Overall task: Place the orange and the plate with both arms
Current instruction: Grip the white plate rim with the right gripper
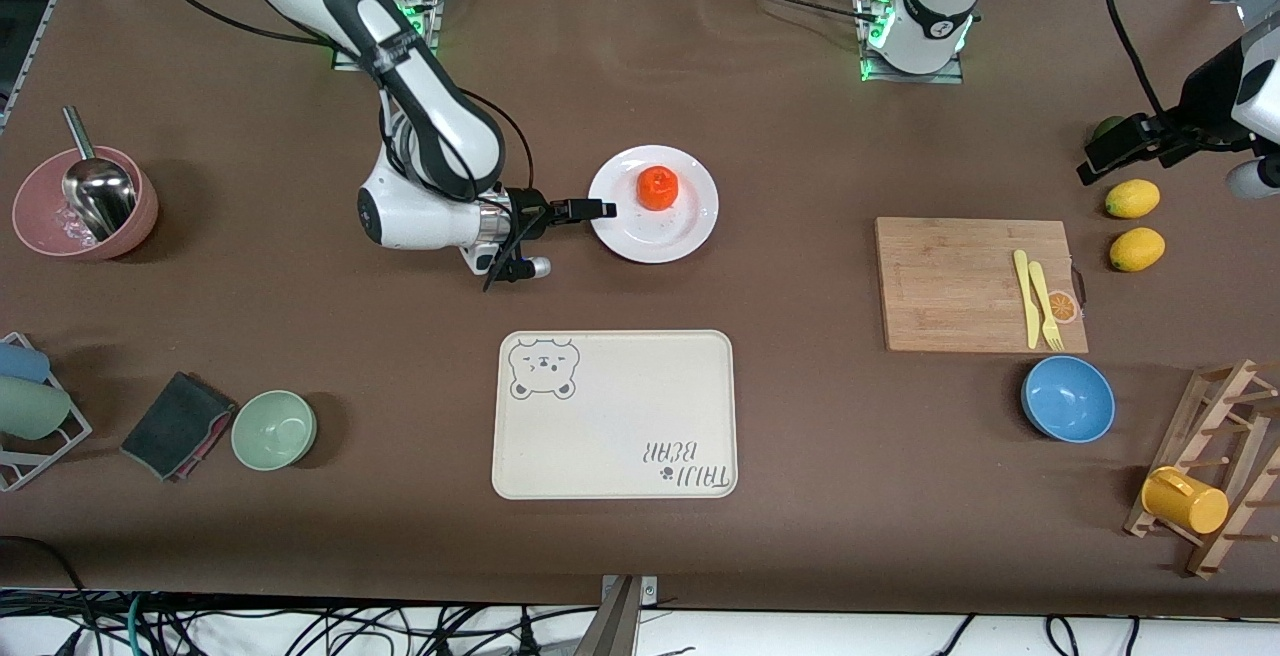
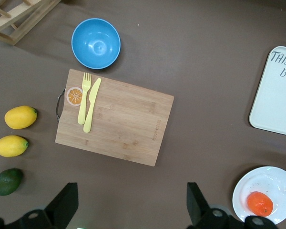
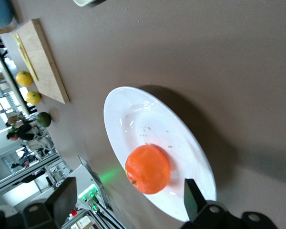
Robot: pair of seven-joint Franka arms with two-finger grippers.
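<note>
While the right gripper (image 1: 598,208) sits spread at the plate (image 1: 690,226) rim, nothing clasped, it should close squarely on the rim and lift level so the orange (image 1: 657,187) on the plate stays put. Nearer the camera than the plate lies the tray (image 1: 615,416), unobstructed. Toward the left arm's end from the plate, the left gripper (image 1: 1100,158) hangs spread and empty by the lemons (image 1: 1133,199).

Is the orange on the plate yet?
Yes. The orange sits on the plate; the open right gripper is at its rim.

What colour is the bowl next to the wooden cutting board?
Bright blue bowl, clearest in the left wrist view.
</note>
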